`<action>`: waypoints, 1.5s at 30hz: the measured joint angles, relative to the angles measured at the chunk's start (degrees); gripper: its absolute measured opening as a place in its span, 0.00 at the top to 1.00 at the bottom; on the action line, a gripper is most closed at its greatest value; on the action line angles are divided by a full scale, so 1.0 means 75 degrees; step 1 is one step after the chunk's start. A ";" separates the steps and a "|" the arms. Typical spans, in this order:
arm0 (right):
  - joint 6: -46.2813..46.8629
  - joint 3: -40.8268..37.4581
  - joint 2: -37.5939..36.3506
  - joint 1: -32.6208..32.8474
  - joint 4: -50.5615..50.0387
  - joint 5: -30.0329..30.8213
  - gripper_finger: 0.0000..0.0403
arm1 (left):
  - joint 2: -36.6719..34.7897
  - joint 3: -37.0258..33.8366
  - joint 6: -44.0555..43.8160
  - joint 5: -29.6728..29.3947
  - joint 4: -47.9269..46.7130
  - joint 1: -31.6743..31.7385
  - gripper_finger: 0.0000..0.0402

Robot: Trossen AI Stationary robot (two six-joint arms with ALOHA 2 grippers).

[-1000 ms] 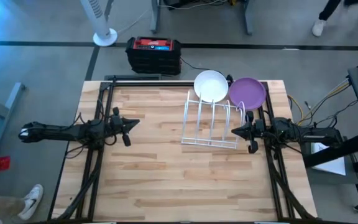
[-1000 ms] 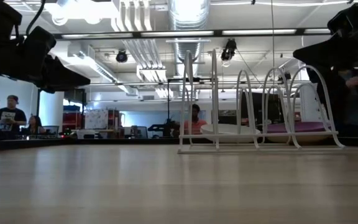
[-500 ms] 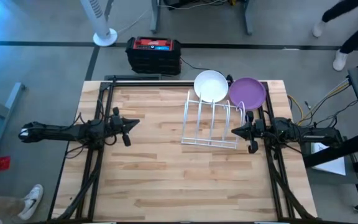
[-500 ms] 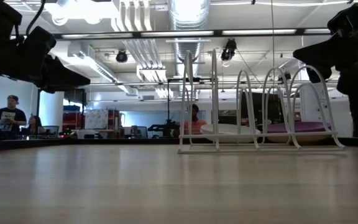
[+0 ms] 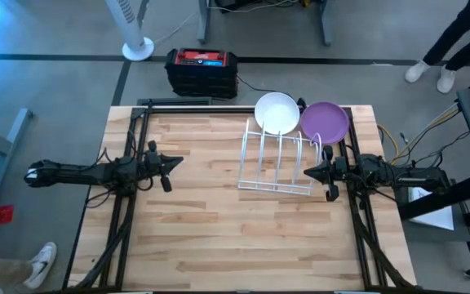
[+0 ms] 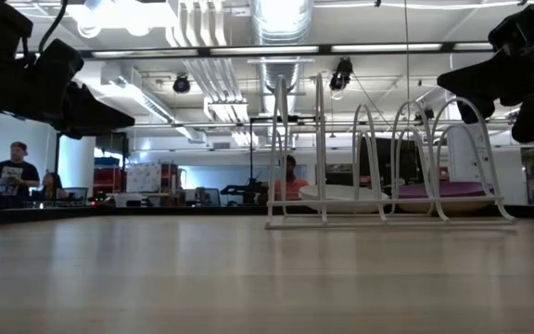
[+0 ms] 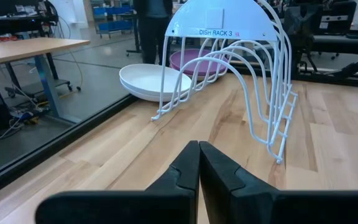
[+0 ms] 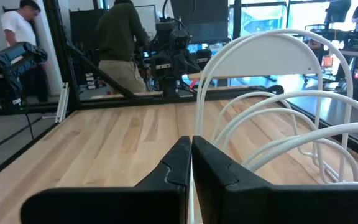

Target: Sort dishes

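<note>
Rack (image 7: 229, 74) label reads "DISH RACK 3".

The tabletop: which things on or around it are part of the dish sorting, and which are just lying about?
Part of the job:
white dish
purple dish
dish rack

Just lying about:
black and red case on the floor
white fan base

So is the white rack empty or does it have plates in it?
Empty. The rack holds nothing; the white plate and purple plate lie flat behind it.

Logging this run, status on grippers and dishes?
Left gripper shut, parked left. Right gripper shut, beside dish rack. White plate, purple plate behind rack, untouched.
</note>
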 joint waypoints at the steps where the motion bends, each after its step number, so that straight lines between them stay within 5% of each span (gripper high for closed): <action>1: 0.0003 0.0000 0.0003 0.0000 0.0000 -0.0001 0.98 | 0.0000 0.0000 -0.0003 0.0000 0.0000 0.0000 1.00; 45: -0.0231 0.0000 0.0000 -0.0001 0.0399 0.0002 0.98 | 0.0000 0.0000 -0.0001 0.0000 -0.0002 0.0001 1.00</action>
